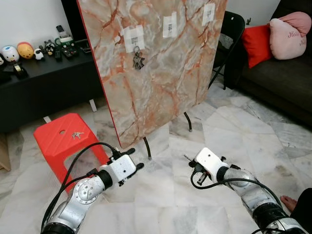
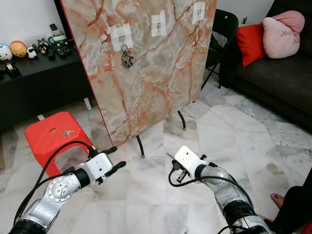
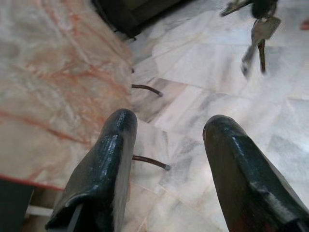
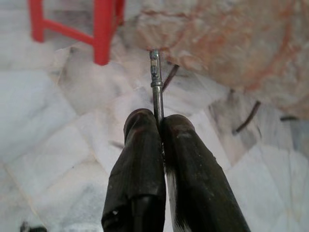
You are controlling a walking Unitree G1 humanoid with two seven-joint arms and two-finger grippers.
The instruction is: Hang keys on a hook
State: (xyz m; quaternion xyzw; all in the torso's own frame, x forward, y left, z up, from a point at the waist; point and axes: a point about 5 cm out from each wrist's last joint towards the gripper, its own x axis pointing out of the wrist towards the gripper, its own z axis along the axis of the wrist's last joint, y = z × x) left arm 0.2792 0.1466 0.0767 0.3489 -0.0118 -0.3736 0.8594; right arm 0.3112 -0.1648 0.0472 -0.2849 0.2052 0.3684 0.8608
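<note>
Keys [image 4: 155,82] are sitting pinched in your right gripper [image 1: 191,163], low over the marble floor [image 1: 234,136] in the near right of the scene. You are seeing a thin silvery metal shaft jutting straight out past the fingertips, its long axis running in line with the fingers and pointing toward the board's lower edge and the red stool; in the left wrist view, more keys are dangling below that gripper on a ring. The two black fingers [image 4: 140,159] are pressed tight together with only the metal between them.

Your left gripper [image 1: 135,158] is hovering in the near left, its rounded, glossy black fingers [image 3: 104,164] spread wide apart and gripping nothing, aimed toward the floor beside the board's thin dark metal legs [image 1: 147,148].

You are facing a large tilted board [image 1: 165,68] with an orange-veined marble pattern, leaning back on those legs. Three pale taped patches are running along its upper part; the left hook [image 1: 135,45] is already carrying another bunch of keys [image 1: 138,59], hanging flat against the surface.

At the left, a red plastic stool [image 1: 58,136] is standing with a small bunch of keys lying on its seat. Farther left, a black cabinet [image 1: 48,83] is bearing small toys. At the far right, a dark sofa [image 1: 278,78] is holding red and pink cushions.
</note>
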